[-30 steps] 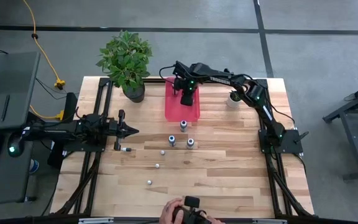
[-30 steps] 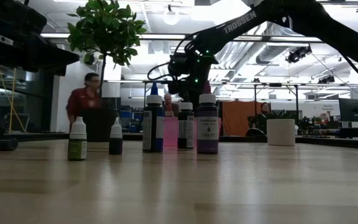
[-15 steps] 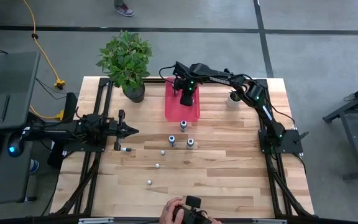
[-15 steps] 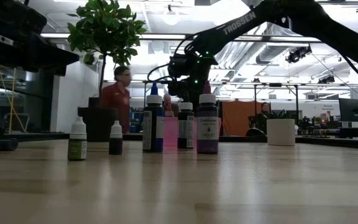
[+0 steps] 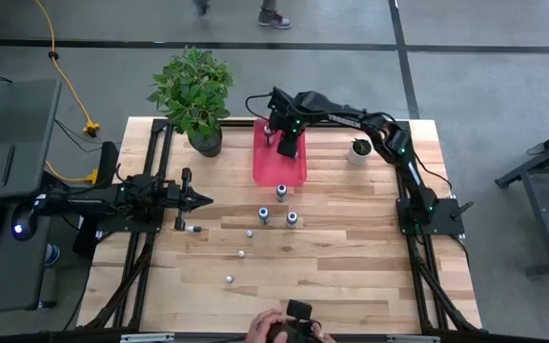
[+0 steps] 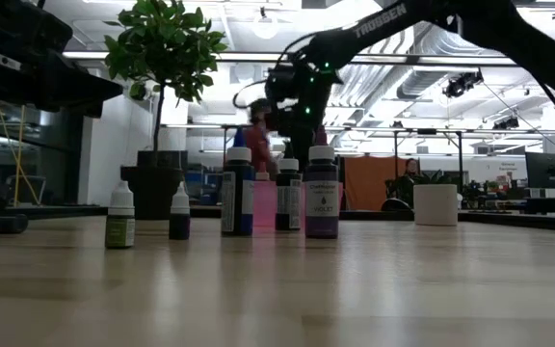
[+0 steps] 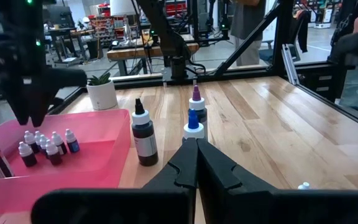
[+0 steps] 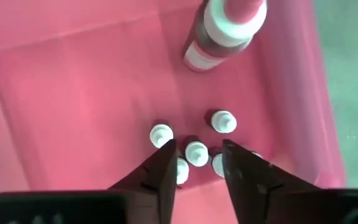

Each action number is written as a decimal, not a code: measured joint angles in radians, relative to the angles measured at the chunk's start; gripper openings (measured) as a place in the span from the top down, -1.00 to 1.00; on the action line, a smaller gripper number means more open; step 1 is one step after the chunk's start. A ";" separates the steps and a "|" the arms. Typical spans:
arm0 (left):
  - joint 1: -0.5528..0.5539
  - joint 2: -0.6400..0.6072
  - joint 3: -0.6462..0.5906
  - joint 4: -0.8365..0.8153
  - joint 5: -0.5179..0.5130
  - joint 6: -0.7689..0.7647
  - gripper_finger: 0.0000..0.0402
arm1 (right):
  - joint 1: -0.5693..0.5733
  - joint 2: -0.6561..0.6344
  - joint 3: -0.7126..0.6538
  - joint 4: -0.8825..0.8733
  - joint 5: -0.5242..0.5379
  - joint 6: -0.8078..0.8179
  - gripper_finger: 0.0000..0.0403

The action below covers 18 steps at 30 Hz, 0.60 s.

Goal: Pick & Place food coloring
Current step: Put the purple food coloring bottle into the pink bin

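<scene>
The pink tray (image 5: 280, 162) sits at the table's far middle. In it stand several tiny white-capped bottles (image 8: 196, 152) and one taller bottle (image 8: 225, 31). My right gripper (image 8: 197, 152) hangs open above that cluster, fingers pointing down, its fingers (image 8: 165, 163) to either side of one cap, above the caps. Three taller bottles (image 5: 281, 192) (image 5: 264, 215) (image 5: 292, 219) stand upright on the wood near the tray. Tiny ones (image 5: 241, 253) (image 5: 228, 279) are scattered toward the near edge. My left gripper (image 5: 201, 200) waits shut at the table's left.
A large potted plant (image 5: 193, 95) stands left of the tray, and a small white pot (image 5: 357, 151) right of it. A person's hand with a dark device (image 5: 289, 329) shows at the near edge. Bare wood lies to the right and near.
My right gripper has risen above the tray and shifted slightly toward the far edge. The bottles on the table have stayed where they were. A person has walked past behind the table.
</scene>
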 joint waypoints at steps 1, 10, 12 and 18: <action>0.000 0.000 0.000 0.000 0.000 0.000 1.00 | 0.003 -0.008 0.000 0.000 -0.002 0.000 0.35; 0.000 0.000 0.000 0.000 0.000 0.000 1.00 | 0.113 -0.144 0.000 -0.034 -0.109 0.040 -0.06; 0.000 0.000 0.000 0.000 0.000 0.000 1.00 | 0.158 -0.186 0.000 -0.040 -0.102 0.037 -0.11; 0.000 0.000 0.000 0.000 0.000 0.000 1.00 | 0.321 -0.287 0.001 -0.066 -0.088 0.059 -0.13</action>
